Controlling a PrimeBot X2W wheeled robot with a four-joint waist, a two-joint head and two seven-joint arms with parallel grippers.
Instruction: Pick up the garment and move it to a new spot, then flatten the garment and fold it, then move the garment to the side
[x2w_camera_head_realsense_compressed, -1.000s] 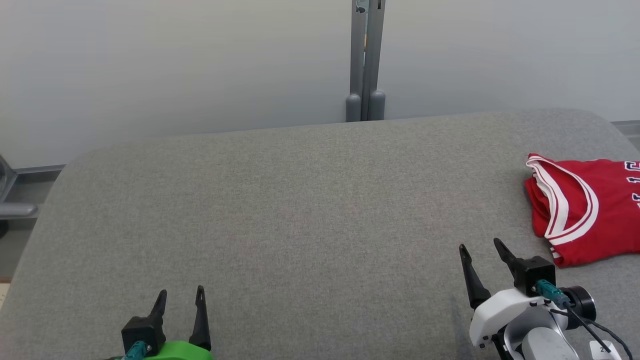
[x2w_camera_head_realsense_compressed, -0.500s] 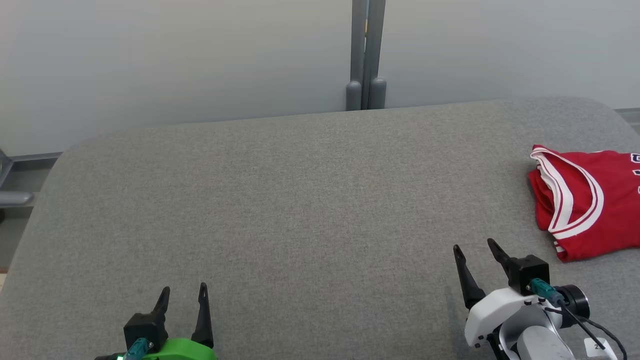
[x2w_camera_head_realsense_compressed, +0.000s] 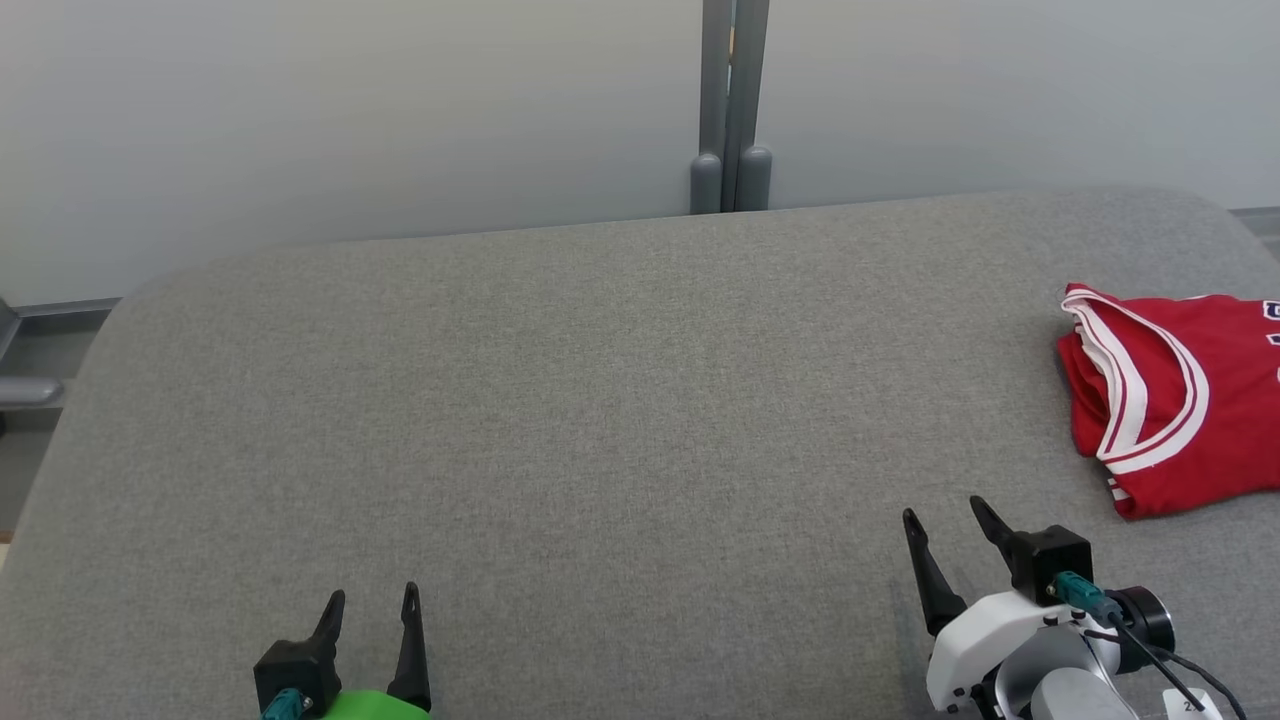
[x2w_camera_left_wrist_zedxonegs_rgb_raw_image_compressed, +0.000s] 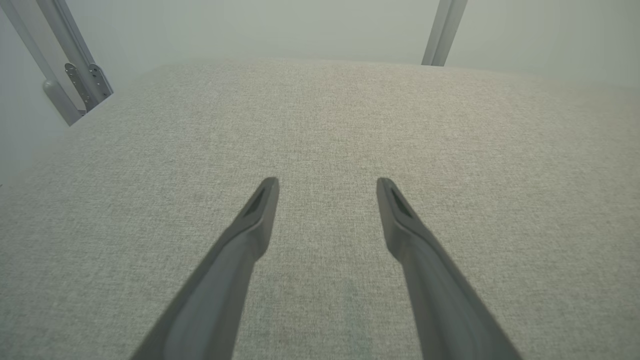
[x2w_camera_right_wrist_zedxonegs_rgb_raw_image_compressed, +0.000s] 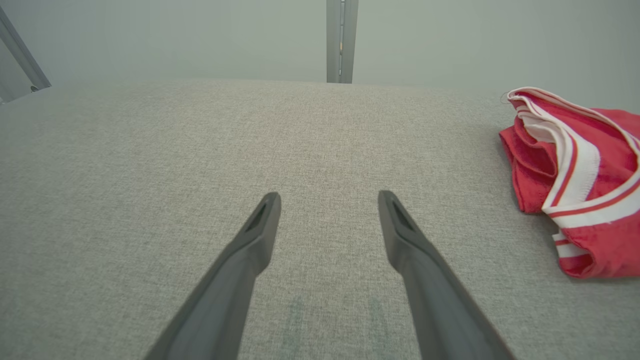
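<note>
Fingers (x2w_camera_head_realsense_compressed: 410, 640) of the left gripper (x2w_camera_head_realsense_compressed: 374, 592) and right gripper (x2w_camera_head_realsense_compressed: 941, 508) are standing spread, gripping nothing, above the grey fabric-covered desk (x2w_camera_head_realsense_compressed: 600, 400). A folded red jersey with white-striped trim (x2w_camera_head_realsense_compressed: 1170, 410) is lying at the desk's right edge, trimmed opening facing left, lettering cut off, unreadable.

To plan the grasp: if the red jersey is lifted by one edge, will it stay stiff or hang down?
Probably floppy: the red jersey lies in soft, bunched folds, so one pinch would likely let the rest hang. It looks thin, so likely light. Pushed, it may wrinkle rather than slide on the grey cloth surface.
</note>
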